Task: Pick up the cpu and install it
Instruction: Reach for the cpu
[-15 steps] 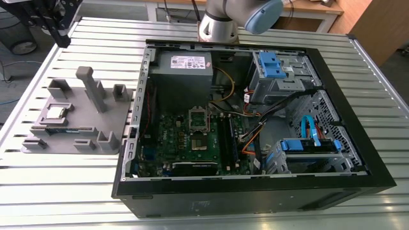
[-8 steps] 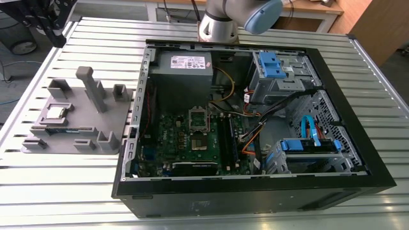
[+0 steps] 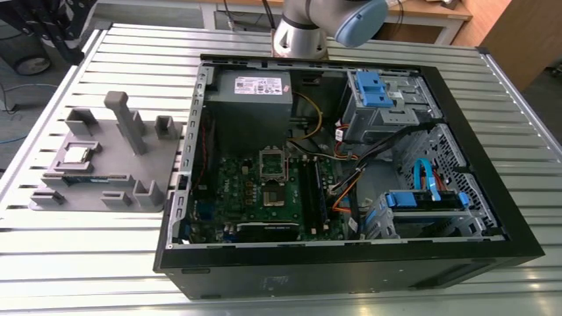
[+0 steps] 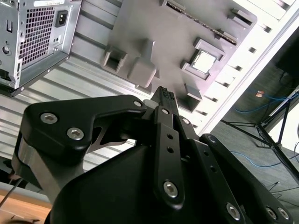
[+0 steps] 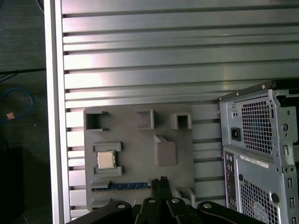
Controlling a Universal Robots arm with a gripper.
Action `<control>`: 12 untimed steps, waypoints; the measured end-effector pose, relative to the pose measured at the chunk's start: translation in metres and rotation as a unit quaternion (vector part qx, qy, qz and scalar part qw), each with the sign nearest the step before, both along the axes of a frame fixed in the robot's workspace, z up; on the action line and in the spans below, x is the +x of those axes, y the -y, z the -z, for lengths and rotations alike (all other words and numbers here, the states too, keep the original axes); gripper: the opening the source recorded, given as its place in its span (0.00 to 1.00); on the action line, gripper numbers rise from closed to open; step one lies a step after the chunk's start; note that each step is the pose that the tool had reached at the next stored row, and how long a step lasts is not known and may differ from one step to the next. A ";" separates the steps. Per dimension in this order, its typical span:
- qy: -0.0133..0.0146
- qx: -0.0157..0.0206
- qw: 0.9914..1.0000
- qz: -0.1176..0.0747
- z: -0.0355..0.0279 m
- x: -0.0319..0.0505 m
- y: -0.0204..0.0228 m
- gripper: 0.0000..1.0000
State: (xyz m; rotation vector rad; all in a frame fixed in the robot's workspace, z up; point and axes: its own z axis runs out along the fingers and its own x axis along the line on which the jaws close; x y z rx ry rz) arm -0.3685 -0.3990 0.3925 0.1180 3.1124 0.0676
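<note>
- Exterior view: the small flat square silver-topped cpu sits in a shallow pocket of the grey moulded plastic tray. The tray rests on the slatted aluminium table, to the exterior view's left of the open black tower computer case. Inside the case, the rectangular silver-framed motherboard socket is well apart from the cpu, with the case wall between them. A silver-and-blue joint of my arm shows beyond the far side of the case.
- Second wrist view: my black two-finger gripper hangs above the tray. My jaws are drawn together with nothing between them. The cpu lies below and off to one side of my tips, not under them.
- First wrist view: my gripper is over the tray at the end of the long thin green memory stick. The cpu lies on the half of the tray away from the case, so it is across the tray from my tips. Being square, it has no long axis, and its edges run parallel to the tray's edges.
</note>
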 end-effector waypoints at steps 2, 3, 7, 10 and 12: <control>0.000 0.000 1.000 0.000 0.0000 -0.0023 0.0000 0.11; 0.000 0.000 1.000 0.000 0.0000 -0.0034 0.0000 0.11; 0.000 0.000 1.000 0.000 0.0000 -0.0074 0.0000 0.11; 0.000 0.000 1.000 0.000 0.0000 -0.0097 0.0000 0.11; 0.000 0.000 1.000 0.000 0.0000 -0.0112 0.0000 0.11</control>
